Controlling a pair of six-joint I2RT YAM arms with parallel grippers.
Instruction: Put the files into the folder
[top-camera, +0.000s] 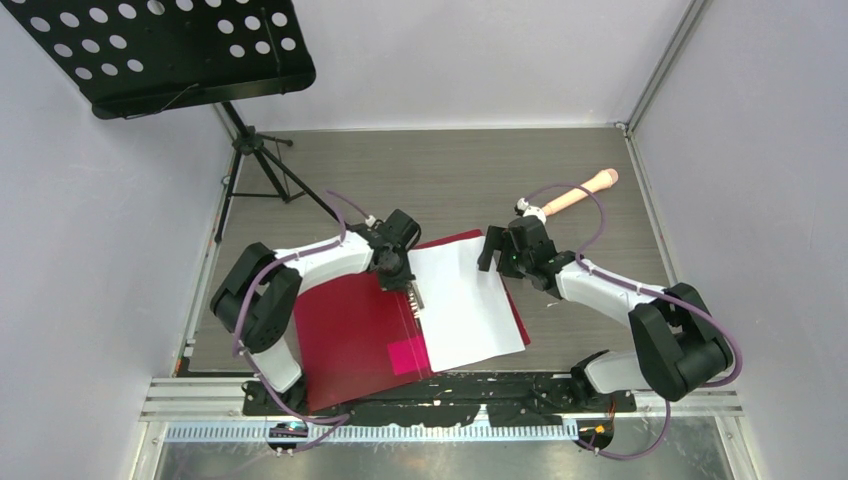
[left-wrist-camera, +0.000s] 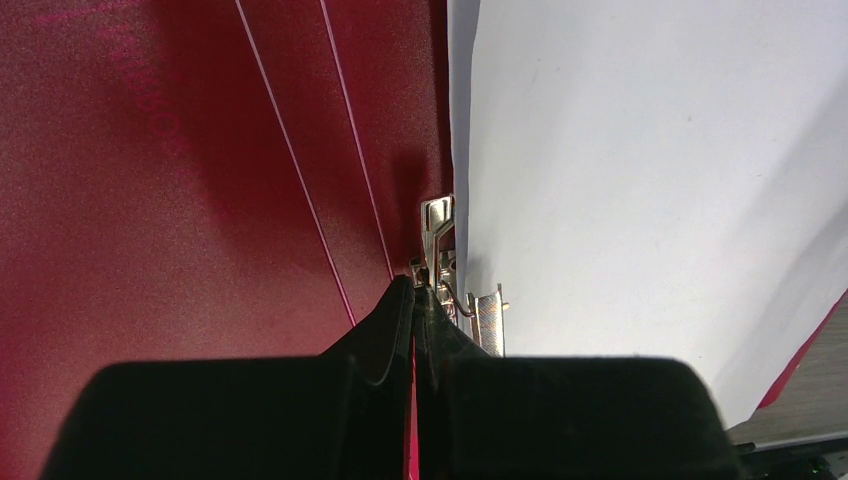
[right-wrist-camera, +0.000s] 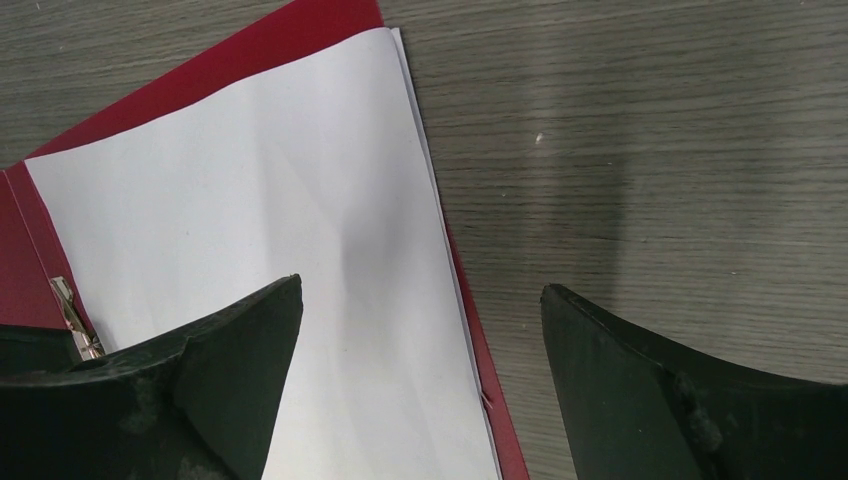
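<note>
At spine clip (left-wrist-camera: 437, 225) | left gripper (left-wrist-camera: 415, 290) closed tight | right gripper (right-wrist-camera: 421, 287) wide, empty, over files (right-wrist-camera: 250, 200) | risk: tips slip off, files skew in folder (left-wrist-camera: 200, 200)

Legend: we find no legible text, brand, number or sign in any view. On the folder (left-wrist-camera: 200, 260), the left wrist view shows a faint pale imprint (left-wrist-camera: 150, 110), too blurred for us to read. The pink patch (top-camera: 407, 355) is too small for us to tell any print.
</note>
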